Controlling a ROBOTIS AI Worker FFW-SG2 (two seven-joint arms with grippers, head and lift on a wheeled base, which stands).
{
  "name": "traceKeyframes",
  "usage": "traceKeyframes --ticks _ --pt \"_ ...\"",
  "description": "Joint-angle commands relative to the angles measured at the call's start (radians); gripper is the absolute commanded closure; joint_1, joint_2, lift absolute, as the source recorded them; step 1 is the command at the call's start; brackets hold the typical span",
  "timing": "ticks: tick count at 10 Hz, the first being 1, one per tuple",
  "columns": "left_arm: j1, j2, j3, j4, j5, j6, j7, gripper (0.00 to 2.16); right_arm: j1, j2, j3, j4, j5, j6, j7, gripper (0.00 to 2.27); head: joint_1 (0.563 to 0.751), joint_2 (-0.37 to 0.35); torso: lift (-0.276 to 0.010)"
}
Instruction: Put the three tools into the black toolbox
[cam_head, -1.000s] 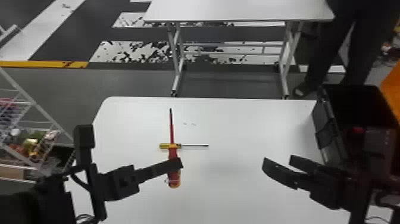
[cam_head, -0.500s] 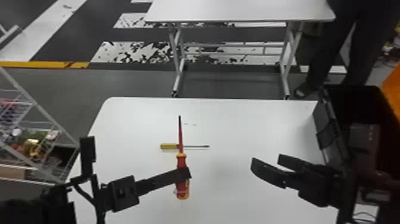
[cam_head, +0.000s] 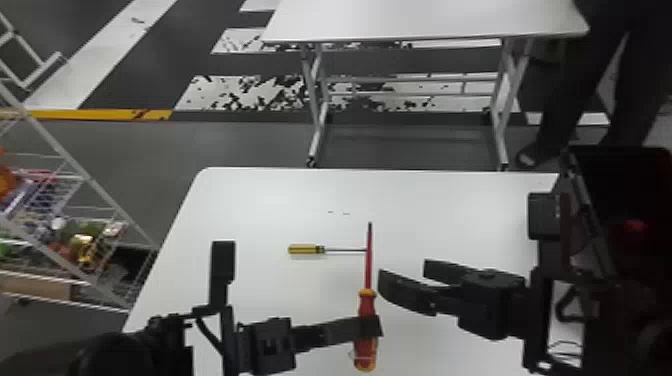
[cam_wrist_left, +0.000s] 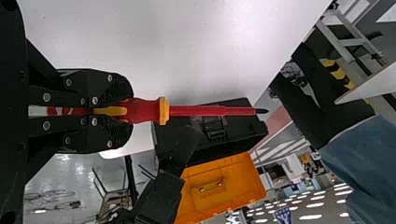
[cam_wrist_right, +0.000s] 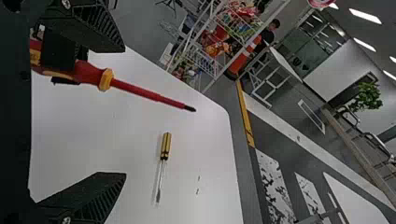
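Left hand (cam_head: 371, 326) | clamped on red screwdriver (cam_head: 367, 302), by its handle | right hand (cam_head: 404, 275) | spread apart, near screwdriver

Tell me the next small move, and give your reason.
Probably ease the open right gripper onto the red screwdriver for a handover: the left gripper is clamped on its handle, and the right one is close beside it, on the black toolbox's side.

Left gripper (cam_head: 371, 326) is carrying red screwdriver (cam_head: 369, 270) rightward; right gripper (cam_head: 404, 269) is moving leftward, closing the gap.
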Motion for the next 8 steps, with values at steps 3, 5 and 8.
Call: traceKeyframes --ticks 3,5,8 --pt "0.011 -0.003 -0.105 -0.011 -0.064 0.004 0.007 2.14 -0.054 0.022 0.087 0.093 0.036 0.003 -0.001 0.06 0.695 0.209 -0.051" --pt "0.011 -0.003 -0.112 -0.013 -0.066 0.004 0.005 2.14 -0.063 0.022 0.102 0.121 0.031 -0.007 -0.001 0.12 0.695 0.211 -0.051" --pt "0.011 -0.003 -0.114 -0.008 -0.075 0.004 0.014 2.14 -0.048 0.022 0.122 0.075 0.050 -0.007 -0.058 2.24 0.695 0.217 -0.051"
